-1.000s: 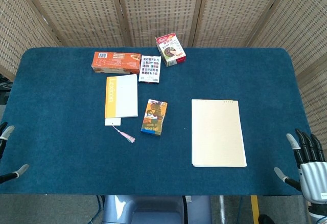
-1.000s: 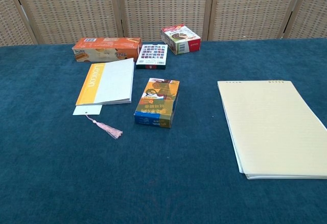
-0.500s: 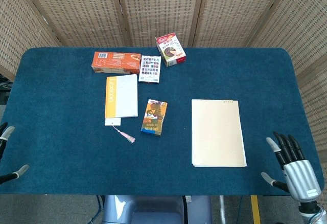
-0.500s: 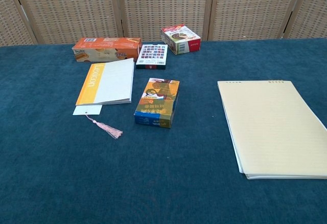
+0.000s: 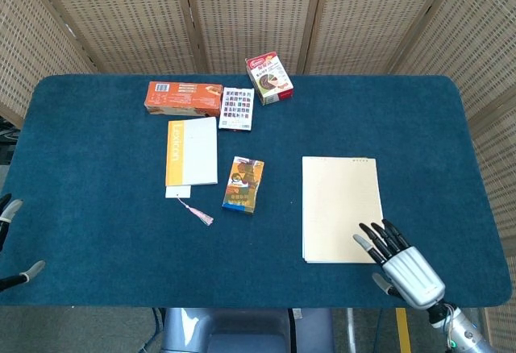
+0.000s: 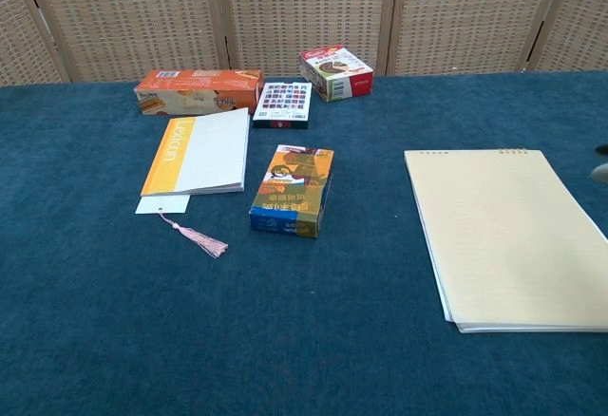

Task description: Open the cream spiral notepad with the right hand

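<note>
Our silver-backed, black-fingered right hand [image 5: 401, 262] hovered palm down, fingers spread and extended, holding nothing. Of our left hand [image 5: 11, 240], only two grey-tipped fingertips showed at the frame edge, apart.

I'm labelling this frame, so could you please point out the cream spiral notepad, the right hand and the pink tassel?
cream spiral notepad [image 5: 342, 208]: head view, middle of its closed cover.
right hand [image 5: 401, 260]: head view, back of the hand.
pink tassel [image 6: 201, 239]: chest view, middle of the fringe.
</note>
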Controlling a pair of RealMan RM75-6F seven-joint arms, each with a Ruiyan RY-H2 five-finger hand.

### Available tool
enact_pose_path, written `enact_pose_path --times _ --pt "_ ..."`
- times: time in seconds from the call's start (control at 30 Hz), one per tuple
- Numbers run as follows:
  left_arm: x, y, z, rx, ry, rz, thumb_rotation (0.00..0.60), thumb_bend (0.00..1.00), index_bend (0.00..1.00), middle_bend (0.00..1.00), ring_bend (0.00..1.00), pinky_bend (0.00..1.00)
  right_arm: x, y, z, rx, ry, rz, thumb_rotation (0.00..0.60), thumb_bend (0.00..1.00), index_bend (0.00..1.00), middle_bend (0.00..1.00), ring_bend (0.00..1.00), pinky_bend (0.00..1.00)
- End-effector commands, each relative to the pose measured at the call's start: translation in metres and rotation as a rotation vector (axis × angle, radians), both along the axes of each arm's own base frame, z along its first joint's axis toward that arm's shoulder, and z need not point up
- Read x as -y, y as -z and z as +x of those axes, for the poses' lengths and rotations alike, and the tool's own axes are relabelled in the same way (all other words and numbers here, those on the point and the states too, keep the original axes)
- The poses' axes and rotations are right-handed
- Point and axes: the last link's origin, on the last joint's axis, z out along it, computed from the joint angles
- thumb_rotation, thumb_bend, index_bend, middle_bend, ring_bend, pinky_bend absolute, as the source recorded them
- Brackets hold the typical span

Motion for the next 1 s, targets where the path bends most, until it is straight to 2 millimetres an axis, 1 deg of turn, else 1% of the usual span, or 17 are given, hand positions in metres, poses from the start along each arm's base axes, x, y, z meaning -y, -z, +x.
enact_pose_path --times 0.03,0.23,0.4,0.63,1.0 --pt "-0.001 -0.001 0.000 -0.002 0.000 0.000 0.600 0.00 0.00 0.00 0.00 0.00 0.008 0.023 0.001 -0.078 -0.019 0.034 0.600 0.41 0.01 0.00 0.00 0.00" --pt "-0.003 -0.002 -0.002 0.004 -0.007 -0.004 0.600 0.00 0.00 0.00 0.00 0.00 0.016 0.052 0.001 -0.153 -0.021 0.080 0.600 0.36 0.01 0.00 0.00 0.00" --pt "-0.002 -0.003 -0.002 0.011 -0.007 0.000 0.600 0.00 0.00 0.00 0.00 0.00 0.023 0.066 0.003 -0.174 -0.023 0.082 0.600 0.38 0.01 0.00 0.00 0.00" --pt "-0.003 -0.004 -0.002 0.013 -0.009 -0.001 0.600 0.00 0.00 0.00 0.00 0.00 0.037 0.078 0.006 -0.202 -0.026 0.057 0.600 0.39 0.01 0.00 0.00 0.00" --pt "-0.003 -0.005 -0.003 0.019 -0.016 -0.001 0.600 0.00 0.00 0.00 0.00 0.00 0.047 0.093 0.008 -0.255 -0.016 0.048 0.600 0.39 0.01 0.00 0.00 0.00"
